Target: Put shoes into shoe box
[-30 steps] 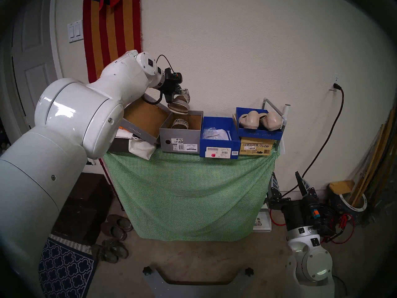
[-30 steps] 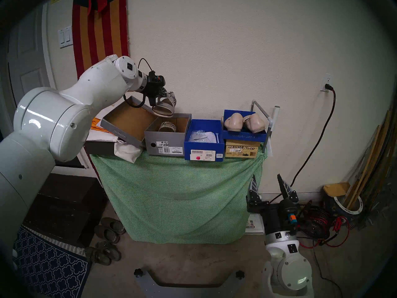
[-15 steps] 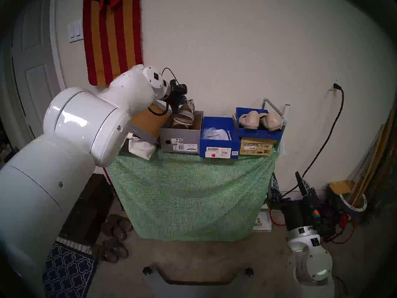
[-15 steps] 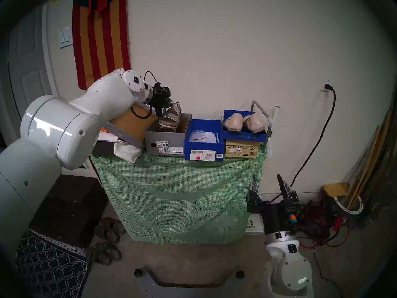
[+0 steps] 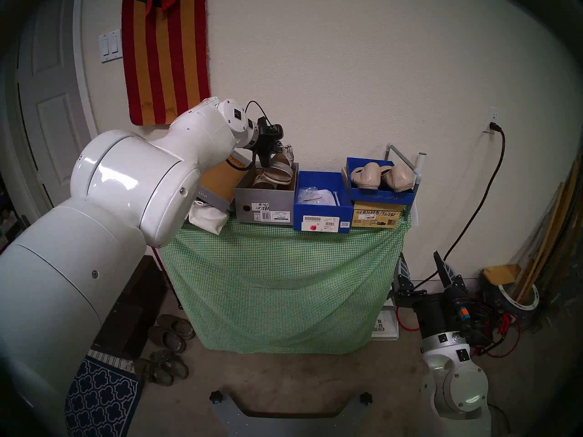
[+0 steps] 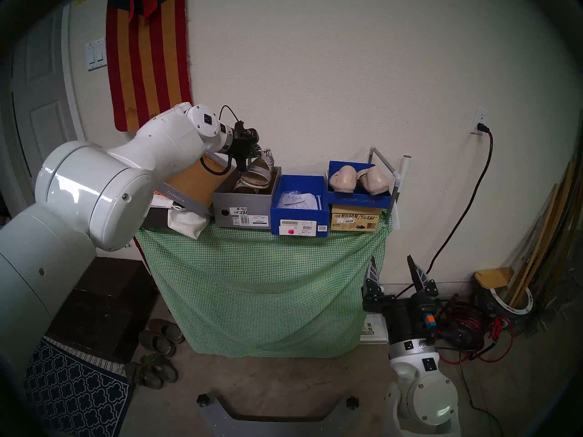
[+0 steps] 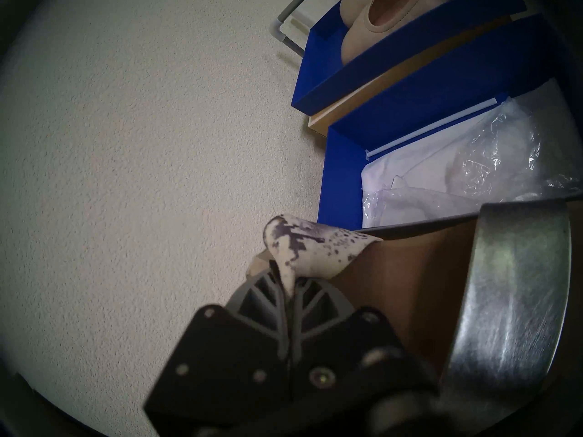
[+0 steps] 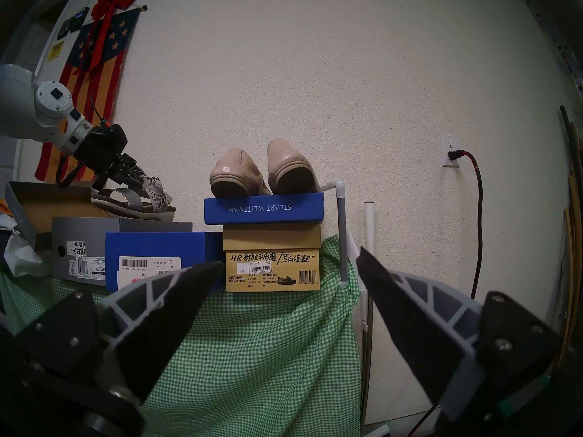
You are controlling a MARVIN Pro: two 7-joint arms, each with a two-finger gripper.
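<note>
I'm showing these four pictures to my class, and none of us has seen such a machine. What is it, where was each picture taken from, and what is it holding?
It is a robot with two white arms, each ending in a two-fingered gripper. Two pictures come from cameras on its head, two from cameras on its wrists. The left gripper is shut on a sandal, holding it by a snake-print strap over an open grey shoe box where another sandal lies. The right gripper waits low and open. On the green-checked table, beige flats rest on a blue lid.

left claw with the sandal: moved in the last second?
Yes. The left claw and its sandal went down and rightward: from above the grey shoe box's left edge to low over its opening.
</note>
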